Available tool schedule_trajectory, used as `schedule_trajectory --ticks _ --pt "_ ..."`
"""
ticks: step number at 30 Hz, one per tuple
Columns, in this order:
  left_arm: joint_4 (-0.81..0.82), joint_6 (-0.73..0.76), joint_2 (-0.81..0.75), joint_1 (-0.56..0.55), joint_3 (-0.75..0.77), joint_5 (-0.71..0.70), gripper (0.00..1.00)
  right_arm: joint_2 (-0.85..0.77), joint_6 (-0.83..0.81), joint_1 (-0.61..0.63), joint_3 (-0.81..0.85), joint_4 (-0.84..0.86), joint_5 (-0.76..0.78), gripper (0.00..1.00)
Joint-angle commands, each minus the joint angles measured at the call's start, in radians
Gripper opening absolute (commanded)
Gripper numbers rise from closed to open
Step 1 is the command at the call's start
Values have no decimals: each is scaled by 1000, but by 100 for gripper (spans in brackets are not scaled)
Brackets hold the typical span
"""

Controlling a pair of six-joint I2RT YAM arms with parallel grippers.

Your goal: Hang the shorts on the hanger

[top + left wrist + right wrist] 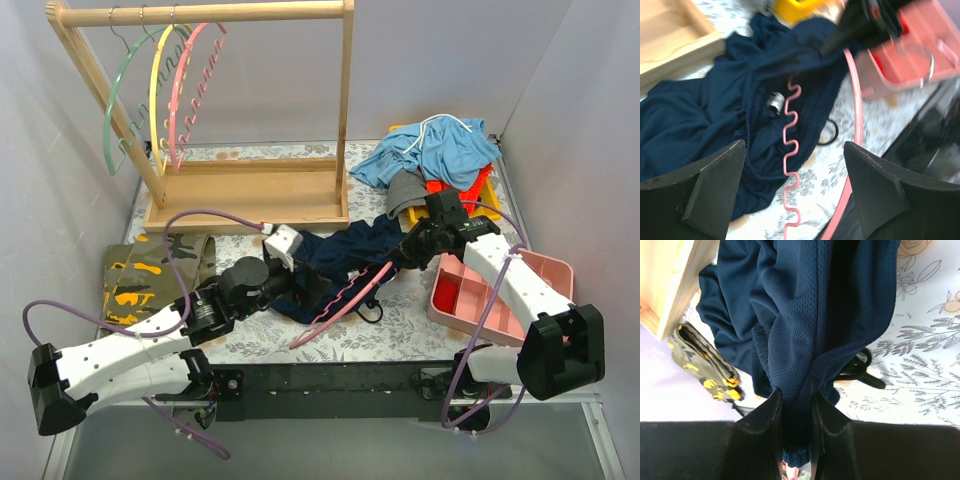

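**Shorts pinched, hanger only part-way in**

Here we go: the right gripper (796,407) is pressed together on a fold of the dark navy soft-fabric shorts (790,315), which sprawl across the floral bench (400,335). The pink arched plastic hanger with its wavy lower bar (790,145) is held up at a slant, and its far end seems tucked under the navy cloth. The left gripper (795,150) hovers above both, spread wide and holding nothing. My read is that threading has begun but isn't finished, with the shorts not yet draped over the bar. No writing or brand marks can be read anywhere.
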Motion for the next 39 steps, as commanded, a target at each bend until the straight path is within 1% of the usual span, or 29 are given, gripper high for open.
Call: schedule_trajectory --ticks 1,2,5,6,8,9,10,11,14,18,25,26,27,29,30,32,33,34,35,39 --pt "-248 -266 -42 11 116 -254 81 -46 -89 6 17 -7 16 1" --pt "-352 -330 -29 13 140 -278 81 -54 -91 6 16 -14 19 1" --pt "-486 -378 40 20 193 -300 81 -72 -97 6 6 -13 21 1" --pt "-508 -404 64 23 200 -297 81 -78 -97 6 2 -4 19 1" --pt "-531 -424 121 26 207 -282 75 -97 -89 6 -9 9 10 1" --pt "-521 -429 136 26 201 -261 73 -101 -86 6 -10 18 12 1" --pt "-508 -433 164 26 191 -245 69 -109 -84 6 -15 21 13 1" --pt "-484 -436 179 26 188 -202 68 -117 -83 6 -17 27 16 1" --pt "-439 -448 248 26 176 -167 65 -125 -80 6 -12 30 22 1" --pt "-379 -462 328 28 171 -191 63 -141 -63 7 -18 42 32 1" --pt "-294 -498 443 49 153 -227 53 -163 -46 7 11 41 59 1" --pt "-284 -510 449 53 145 -230 50 -169 -45 7 14 41 62 1" --pt "-277 -517 455 57 129 -237 45 -172 -42 7 16 41 65 1" --pt "-251 -518 457 69 107 -228 42 -181 -32 7 25 39 76 1" --pt "-243 -516 455 74 84 -219 32 -183 -28 7 28 51 76 1" --pt "-217 -511 445 80 59 -198 25 -184 -11 7 43 58 73 1" --pt "-214 -514 437 82 49 -193 19 -181 -6 6 54 55 73 1" --pt "-220 -521 414 85 35 -193 8 -174 -3 7 77 50 79 1" --pt "-227 -527 399 85 30 -188 1 -171 4 6 94 47 85 1" --pt "-276 -545 301 83 1 -187 0 -148 38 -2 175 16 120 1"
